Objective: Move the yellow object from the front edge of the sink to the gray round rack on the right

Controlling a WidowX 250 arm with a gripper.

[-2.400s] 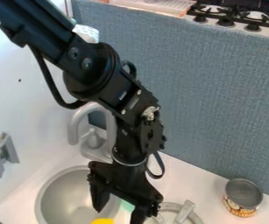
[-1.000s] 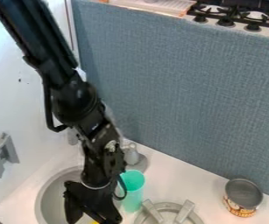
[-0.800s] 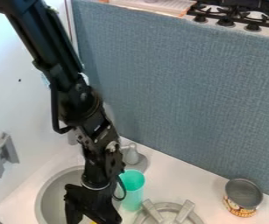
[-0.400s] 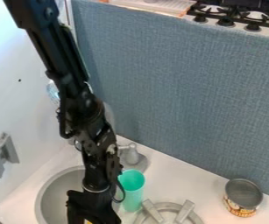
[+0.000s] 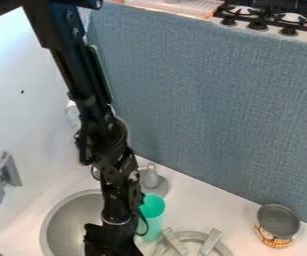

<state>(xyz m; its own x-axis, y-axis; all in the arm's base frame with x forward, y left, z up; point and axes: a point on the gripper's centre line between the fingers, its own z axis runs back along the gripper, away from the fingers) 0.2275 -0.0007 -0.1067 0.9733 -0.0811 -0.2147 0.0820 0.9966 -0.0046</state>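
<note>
The black gripper (image 5: 110,243) hangs at the bottom edge of the camera view, over the right part of the grey sink (image 5: 67,220); its fingertips are cut off by the edge. Just to its right stands a turquoise cup (image 5: 153,212), upright on the white counter, partly behind the arm. Whether anything is held cannot be seen.
A grey faucet base (image 5: 153,181) stands behind the cup. Right of the cup lies a grey round burner piece (image 5: 194,240). An open can (image 5: 277,225) is at the right, near the blue-grey partition (image 5: 216,110). A grey bracket (image 5: 3,175) is on the left wall.
The gripper moved left from beside the burner, uncovering the cup, then lowered slightly and shifted a little right. The yellow thing seen below it earlier has gone from sight.
</note>
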